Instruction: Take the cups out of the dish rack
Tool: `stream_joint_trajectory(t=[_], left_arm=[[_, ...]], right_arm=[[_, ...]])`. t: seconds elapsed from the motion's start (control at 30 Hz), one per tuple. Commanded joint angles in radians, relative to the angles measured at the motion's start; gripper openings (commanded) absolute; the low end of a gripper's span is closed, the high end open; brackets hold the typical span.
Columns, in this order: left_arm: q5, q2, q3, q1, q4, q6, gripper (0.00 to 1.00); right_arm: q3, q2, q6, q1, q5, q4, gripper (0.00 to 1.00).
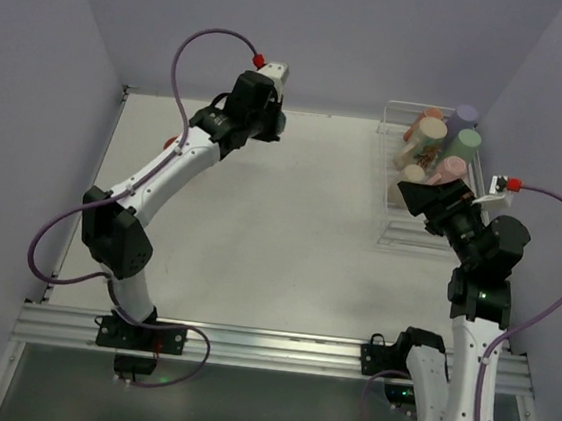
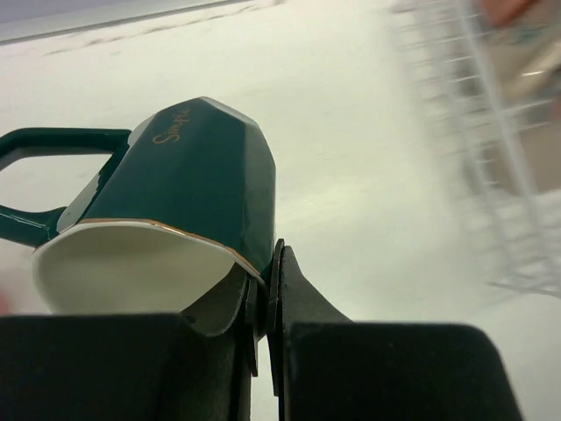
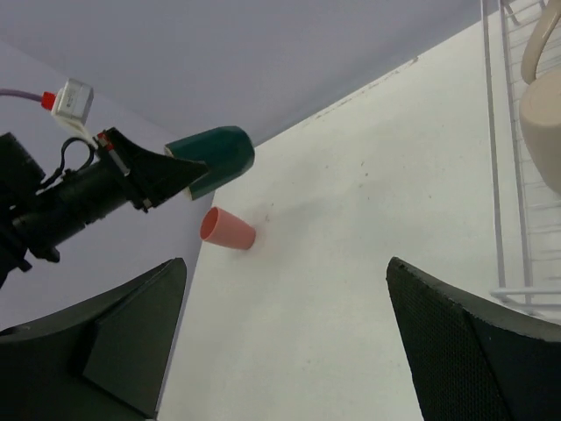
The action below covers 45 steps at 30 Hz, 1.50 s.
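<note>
1. Cups point(image 1: 436, 130): six sit packed at the far end of the dish rack point(image 1: 400, 229), on the R side of the table point(image 1: 289, 231). They are the salmon cup point(image 1: 432, 115), lavender cup point(image 1: 465, 115), cream cup point(image 1: 426, 138), light green cup point(image 1: 467, 143), pink cup point(image 1: 452, 169) and tan cup point(image 1: 414, 172).
2. The other two are out of the rack, far L of the table.
3. Dark green mug point(image 2: 206, 171): held in the L gripper point(image 2: 266, 281). It's tipped on its side w/ its white inside toward the wrist cam and its handle at the L of that view.
4. L fingers point(image 2: 294, 298) are clamped on the mug's rim, one inside the mouth and one outside the wall.
5. From the R wrist cam the mug looks lifted off the tabletop, close to the back wall.
6. Red cup point(image 3: 228, 230): stands upright on the table, just below and beside the green mug, not touching it. In the top view only a bit shows behind the L arm.
7. R gripper point(image 3: 285, 263): fingers spread wide w/ nothing btwn them. It's at the near part of the rack, just in front of the pink and tan cups. Can't tell if it touches either.
8. Near end of the rack holds no cups, just wire grid.
9. L arm reaches across to the far L-centre. R arm is bent up beside the rack.
</note>
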Motion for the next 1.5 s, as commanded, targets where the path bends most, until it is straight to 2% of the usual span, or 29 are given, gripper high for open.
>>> stream_joint_trajectory(t=[0.0, 0.2, 0.3, 0.43, 0.87, 1.23, 1.4, 1.47], left_arm=[[-0.214, 0.079, 0.143, 0.04, -0.23, 0.175, 0.0], [-0.218, 0.203, 0.22, 0.092, -0.321, 0.201, 0.0], [-0.179, 0.251, 0.228, 0.121, -0.334, 0.197, 0.0], [-0.11, 0.285, 0.211, 0.167, -0.322, 0.194, 0.0], [-0.057, 0.4, 0.286, 0.235, -0.342, 0.204, 0.0], [-0.05, 0.424, 0.356, 0.233, -0.454, 0.204, 0.0], [-0.06, 0.406, 0.335, 0.235, -0.424, 0.195, 0.2], [-0.063, 0.392, 0.324, 0.235, -0.399, 0.187, 0.34]], right_arm=[[-0.02, -0.027, -0.078, 0.014, 0.047, -0.065, 0.99], [-0.073, -0.039, -0.096, 0.119, 0.07, -0.069, 0.99], [-0.095, -0.031, -0.109, 0.223, 0.127, -0.075, 0.99], [-0.104, -0.022, -0.119, 0.274, 0.15, -0.074, 0.99], [-0.101, 0.01, -0.138, 0.291, 0.168, -0.058, 0.99], [-0.08, 0.038, -0.126, 0.314, 0.179, -0.045, 0.99], [-0.058, 0.067, -0.125, 0.329, 0.194, -0.037, 0.99], [-0.047, 0.079, -0.129, 0.33, 0.213, -0.037, 0.99]])
